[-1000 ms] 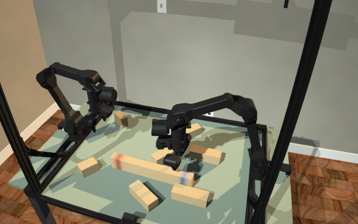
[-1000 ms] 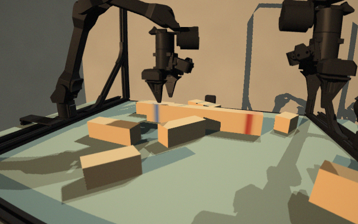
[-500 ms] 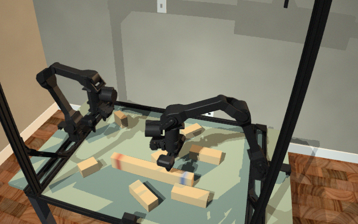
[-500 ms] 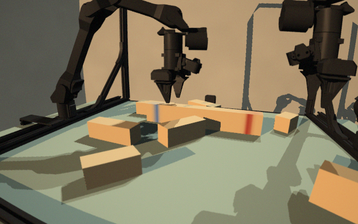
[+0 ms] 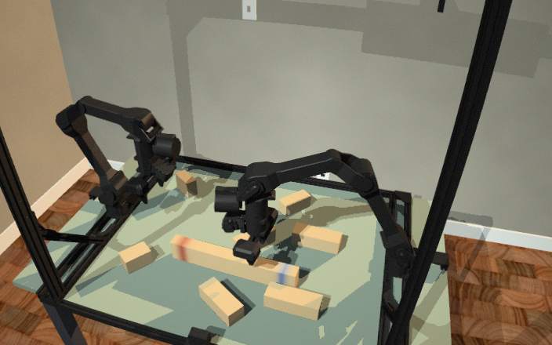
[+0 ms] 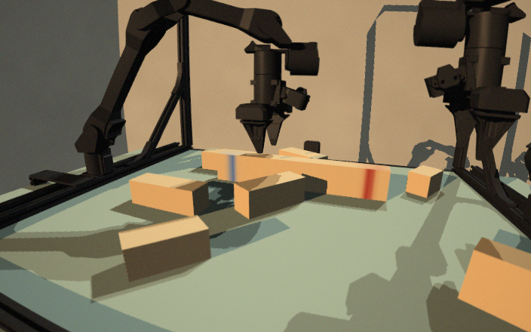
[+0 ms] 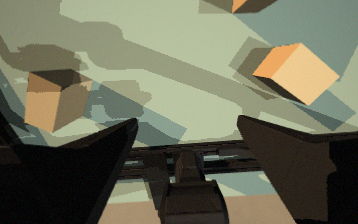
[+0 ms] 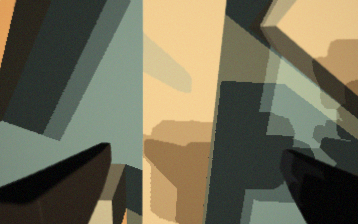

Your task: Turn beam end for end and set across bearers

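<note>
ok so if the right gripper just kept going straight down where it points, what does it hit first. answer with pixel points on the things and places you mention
Probably the banded beam (image 5: 219,256) (image 6: 340,178) (image 8: 180,107), below the open right gripper (image 5: 254,260) (image 6: 267,148) (image 8: 196,154); exact clearance is unclear.

A grey wall (image 5: 285,101) beside a tan one (image 5: 28,52) (image 6: 336,78), white baseboards, wood-patterned floor (image 5: 496,285), broad angular shadows
</note>
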Motion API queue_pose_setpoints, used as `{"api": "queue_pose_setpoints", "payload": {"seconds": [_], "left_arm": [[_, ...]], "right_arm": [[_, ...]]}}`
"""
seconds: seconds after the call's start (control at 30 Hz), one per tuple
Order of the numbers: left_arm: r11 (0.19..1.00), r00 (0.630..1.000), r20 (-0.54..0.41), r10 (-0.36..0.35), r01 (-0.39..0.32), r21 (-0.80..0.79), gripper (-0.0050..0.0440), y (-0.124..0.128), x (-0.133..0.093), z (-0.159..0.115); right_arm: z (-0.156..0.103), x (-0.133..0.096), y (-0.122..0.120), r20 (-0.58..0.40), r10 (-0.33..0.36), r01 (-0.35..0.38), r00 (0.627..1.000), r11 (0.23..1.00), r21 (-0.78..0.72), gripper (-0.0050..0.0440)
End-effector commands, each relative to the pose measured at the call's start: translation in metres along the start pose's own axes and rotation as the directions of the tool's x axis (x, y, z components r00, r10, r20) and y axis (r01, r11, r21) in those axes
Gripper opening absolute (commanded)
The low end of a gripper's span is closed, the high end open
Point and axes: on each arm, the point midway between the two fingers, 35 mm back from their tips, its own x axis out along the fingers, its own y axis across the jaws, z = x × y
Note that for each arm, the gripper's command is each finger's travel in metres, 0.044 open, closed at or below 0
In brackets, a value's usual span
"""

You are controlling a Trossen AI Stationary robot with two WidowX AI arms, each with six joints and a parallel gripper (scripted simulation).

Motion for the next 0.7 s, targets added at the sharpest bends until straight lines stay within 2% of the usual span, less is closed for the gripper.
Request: {"api": "queue_pose_setpoints", "payload": {"seconds": [0.0,0.37,0.67], "left_arm": [[1.0,1.0,-0.003,-0.001,0.001,0.002,0.044,0.0,0.0,-0.001],[1.0,1.0,-0.003,-0.001,0.001,0.002,0.044,0.0,0.0,-0.001],[1.0,1.0,-0.003,-0.001,0.001,0.002,0.044,0.0,0.0,-0.001]], "right_arm": [[0.006,0.003,0.003,-0.003,-0.001,0.001,1.0,1.0,0.002,0.041],[0.017,0.007,0.009,-0.003,-0.001,0.001,1.0,1.0,0.002,0.041],[0.019,0.027,0.009,-0.003,-0.001,0.001,1.0,1.0,0.002,0.041]]}}
